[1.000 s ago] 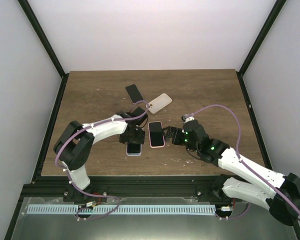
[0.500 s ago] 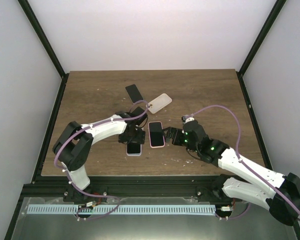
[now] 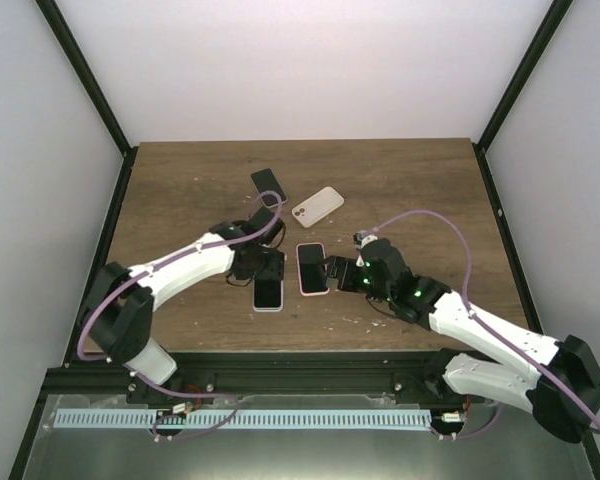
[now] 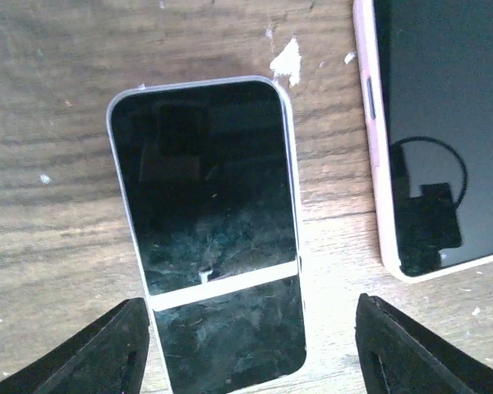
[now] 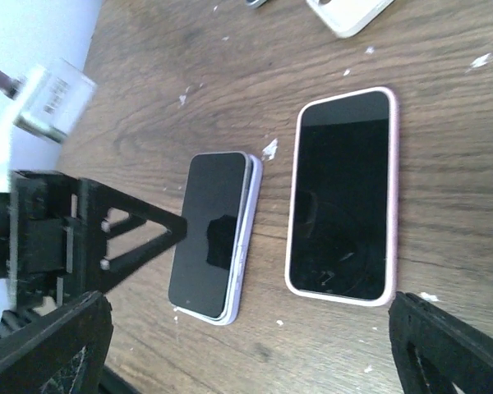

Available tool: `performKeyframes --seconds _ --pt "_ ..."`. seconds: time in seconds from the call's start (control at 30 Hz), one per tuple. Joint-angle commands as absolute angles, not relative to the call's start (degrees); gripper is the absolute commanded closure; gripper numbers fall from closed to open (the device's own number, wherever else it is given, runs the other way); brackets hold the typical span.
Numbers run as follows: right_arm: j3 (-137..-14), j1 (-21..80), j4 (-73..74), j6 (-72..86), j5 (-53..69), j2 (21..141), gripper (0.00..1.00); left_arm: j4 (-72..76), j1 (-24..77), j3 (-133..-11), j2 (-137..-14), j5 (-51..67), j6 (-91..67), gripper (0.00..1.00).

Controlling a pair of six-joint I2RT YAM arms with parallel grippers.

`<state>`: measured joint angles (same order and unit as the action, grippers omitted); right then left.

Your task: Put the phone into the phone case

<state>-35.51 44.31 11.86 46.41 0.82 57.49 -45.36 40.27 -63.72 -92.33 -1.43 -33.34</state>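
Note:
A phone in a lavender case (image 3: 269, 293) lies flat on the table, screen up; its right edge shows the case rim (image 5: 245, 238). My left gripper (image 3: 261, 263) hovers open just behind it. In the left wrist view the phone's (image 4: 205, 230) near end lies between my spread fingers without touching them. A second phone in a pink case (image 3: 312, 268) lies beside it on the right. My right gripper (image 3: 338, 272) stands open next to that pink one (image 5: 343, 193), nothing between its fingers (image 5: 452, 353).
A bare black phone (image 3: 268, 184) and a cream case (image 3: 318, 203) lie farther back on the wooden table (image 3: 420, 190). The left gripper (image 5: 82, 230) shows in the right wrist view, close to the lavender phone. White crumbs dot the wood.
My left gripper has drawn back off the lavender-cased phone, leaving more of it in view, and the left arm's elbow has swung left. The right gripper edged slightly left.

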Motion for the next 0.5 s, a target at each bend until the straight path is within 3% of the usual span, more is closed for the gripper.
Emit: performKeyframes --seconds 0.0,0.3,0.47 --pt "-35.1 43.8 6.5 47.6 7.3 60.4 0.11 -41.1 36.3 -59.8 -86.7 2.2 -33.9 0.31" --pt "-36.7 45.5 -1.7 49.9 14.0 71.9 0.43 -31.8 28.0 -51.6 -81.9 11.9 -32.0 0.34" --pt "-40.0 47.1 -4.7 47.0 14.1 81.5 0.5 -29.3 23.5 -50.4 -82.1 12.5 -32.1 0.39"
